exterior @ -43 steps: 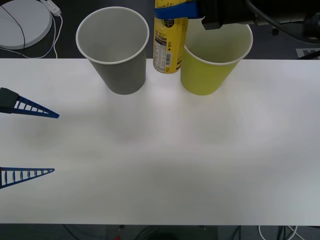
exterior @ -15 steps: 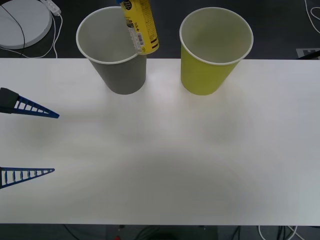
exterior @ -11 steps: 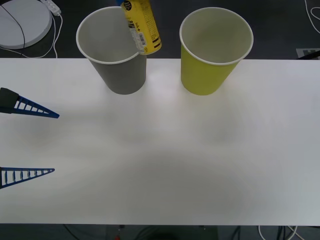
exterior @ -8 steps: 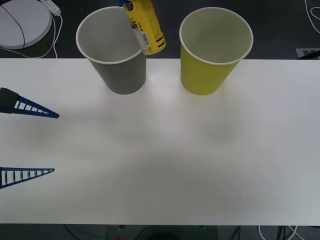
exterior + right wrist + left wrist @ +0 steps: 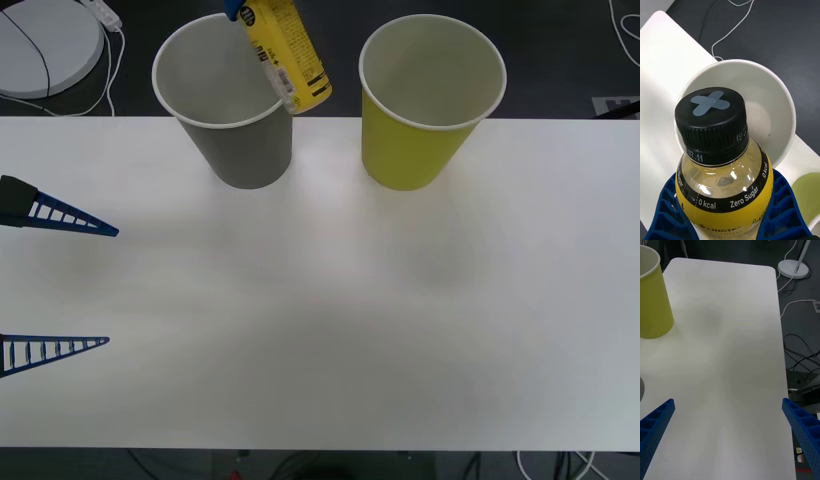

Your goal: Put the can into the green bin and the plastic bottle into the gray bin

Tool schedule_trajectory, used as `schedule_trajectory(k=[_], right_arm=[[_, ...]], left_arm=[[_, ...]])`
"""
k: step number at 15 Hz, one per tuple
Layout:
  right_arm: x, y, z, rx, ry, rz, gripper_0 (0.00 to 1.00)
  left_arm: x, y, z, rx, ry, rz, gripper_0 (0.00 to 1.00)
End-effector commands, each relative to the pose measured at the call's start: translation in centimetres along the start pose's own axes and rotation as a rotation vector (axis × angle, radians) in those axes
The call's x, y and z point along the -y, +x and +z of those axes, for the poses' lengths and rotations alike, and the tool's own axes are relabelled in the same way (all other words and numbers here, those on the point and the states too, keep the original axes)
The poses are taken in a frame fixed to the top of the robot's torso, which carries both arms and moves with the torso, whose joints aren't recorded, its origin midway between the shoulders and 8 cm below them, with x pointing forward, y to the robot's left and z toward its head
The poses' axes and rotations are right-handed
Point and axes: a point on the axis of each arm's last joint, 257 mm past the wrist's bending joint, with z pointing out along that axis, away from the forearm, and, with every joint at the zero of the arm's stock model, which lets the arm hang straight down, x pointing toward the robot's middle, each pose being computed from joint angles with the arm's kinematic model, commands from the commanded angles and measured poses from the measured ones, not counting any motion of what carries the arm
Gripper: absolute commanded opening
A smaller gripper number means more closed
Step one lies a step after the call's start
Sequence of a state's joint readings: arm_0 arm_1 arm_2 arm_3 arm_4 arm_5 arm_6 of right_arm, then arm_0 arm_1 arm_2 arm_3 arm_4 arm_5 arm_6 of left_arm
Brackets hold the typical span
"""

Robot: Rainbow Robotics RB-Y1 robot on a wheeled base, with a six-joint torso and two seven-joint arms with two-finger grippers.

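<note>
Plastic bottle [image 5: 283, 52] first: in the front view you see it tilted in the air at 12 o'clock, its lower end over the near right rim of the gray bin [image 5: 228, 100], which stands on the white bench [image 5: 320, 300]. The green bin [image 5: 428, 100] stands at about 1 o'clock, apart from the gray one. The bottle is not yet inside, so that half of the task looks unfinished. No can is visible on the bench, and the green bin's floor is hidden from this angle, so you cannot tell whether the can is done. Your left claw [image 5: 55, 285] waits at 9 o'clock, fingers spread wide, holding nothing.

In the right wrist view, the right claw [image 5: 728, 221] is closed around the bottle's shoulder, cap pointing up, in front of the gray bin's mouth, which looks empty.

In the left wrist view, open blue fingers frame bare bench and the green bin's side.
</note>
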State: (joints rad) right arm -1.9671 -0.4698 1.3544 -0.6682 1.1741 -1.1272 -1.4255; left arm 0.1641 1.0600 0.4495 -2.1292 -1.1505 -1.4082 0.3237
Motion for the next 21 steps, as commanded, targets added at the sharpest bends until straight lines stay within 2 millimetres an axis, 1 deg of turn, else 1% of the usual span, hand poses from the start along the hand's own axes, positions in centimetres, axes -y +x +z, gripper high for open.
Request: schedule_trajectory(k=[1,2,6,11,13,16,21], right_arm=[[-0.5,0.0,0.5,-0.034,0.042,0.001,0.0],[-0.8,0.1,0.7,-0.049,0.046,0.02,0.0],[-1.9,-0.5,1.6,-0.058,0.073,0.023,0.0],[-3.9,-2.4,2.8,-0.018,0.091,0.007,0.0],[-4.3,-3.1,3.1,0.001,0.099,0.0,0.0],[-4.5,-3.8,3.7,0.028,0.121,-0.02,0.0],[-4.8,-4.3,3.8,0.044,0.118,-0.023,0.0]], left_arm=[[0.0,0.0,0.0,0.0,0.0,0.0,1.0],[0.0,0.0,0.0,0.0,0.0,0.0,1.0],[0.0,0.0,0.0,0.0,0.0,0.0,1.0],[0.0,0.0,0.0,0.0,0.0,0.0,1.0],[0.0,0.0,0.0,0.0,0.0,0.0,1.0],[0.0,0.0,0.0,0.0,0.0,0.0,1.0],[0.0,0.0,0.0,0.0,0.0,0.0,1.0]])
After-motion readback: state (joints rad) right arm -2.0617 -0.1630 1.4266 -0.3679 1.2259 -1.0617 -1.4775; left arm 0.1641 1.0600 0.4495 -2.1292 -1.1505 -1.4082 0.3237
